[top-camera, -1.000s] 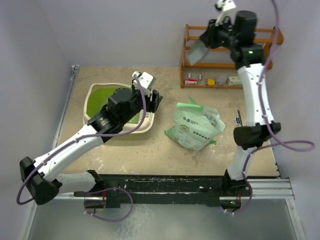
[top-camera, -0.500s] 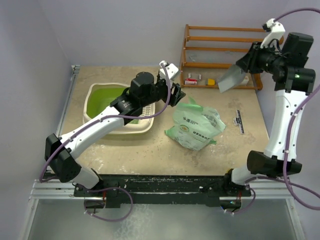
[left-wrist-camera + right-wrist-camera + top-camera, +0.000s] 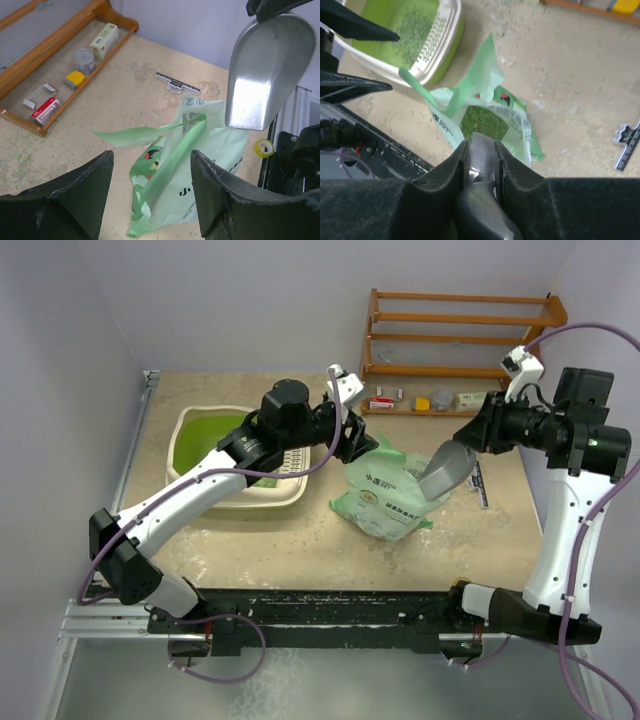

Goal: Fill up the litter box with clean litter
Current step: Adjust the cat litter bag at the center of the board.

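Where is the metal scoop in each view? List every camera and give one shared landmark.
Top external: metal scoop, right of centre, at the green bag's right edge.
Left wrist: upper right, above the bag.
Right wrist: only its dark handle, bottom centre, clamped in the right end effector.
Shared landmark: the green bag.

Overhead view from high behind, wrist views close and angled down, all sharing the green bag (image 3: 385,498)
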Motion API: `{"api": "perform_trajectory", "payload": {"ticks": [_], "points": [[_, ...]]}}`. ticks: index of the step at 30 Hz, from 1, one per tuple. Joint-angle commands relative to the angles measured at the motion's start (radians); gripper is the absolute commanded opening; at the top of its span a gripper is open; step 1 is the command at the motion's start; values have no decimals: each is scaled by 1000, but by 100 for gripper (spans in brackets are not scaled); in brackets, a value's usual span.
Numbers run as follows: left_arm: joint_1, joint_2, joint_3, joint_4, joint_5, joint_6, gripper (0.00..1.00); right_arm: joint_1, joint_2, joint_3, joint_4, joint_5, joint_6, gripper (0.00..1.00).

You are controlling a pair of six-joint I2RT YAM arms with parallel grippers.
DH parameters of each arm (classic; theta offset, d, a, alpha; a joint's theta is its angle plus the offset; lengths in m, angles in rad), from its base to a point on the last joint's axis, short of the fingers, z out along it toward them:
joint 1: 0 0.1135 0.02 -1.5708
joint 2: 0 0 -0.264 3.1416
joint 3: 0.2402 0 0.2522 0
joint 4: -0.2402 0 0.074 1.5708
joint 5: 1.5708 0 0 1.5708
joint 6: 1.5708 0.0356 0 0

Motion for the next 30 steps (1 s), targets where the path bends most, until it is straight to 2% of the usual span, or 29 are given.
{"api": "perform_trajectory", "payload": {"ticks": [1, 9, 14, 24, 30], "points": [[-2, 8, 42, -46, 43, 50, 61, 2, -36, -103, 20, -26, -41, 0], [0, 37, 63, -100, 14, 101, 64, 2, -24, -137, 80, 20, -38, 0], [1, 51, 72, -112, 54, 95, 65, 1, -9, -148, 129, 59, -33, 0], [1, 37, 85, -162, 123, 78, 65, 3, 63, -141, 186, 3, 9, 0], [1, 13, 134, -287, 105, 132, 68, 3, 72, -157, 171, 3, -9, 0]]}}
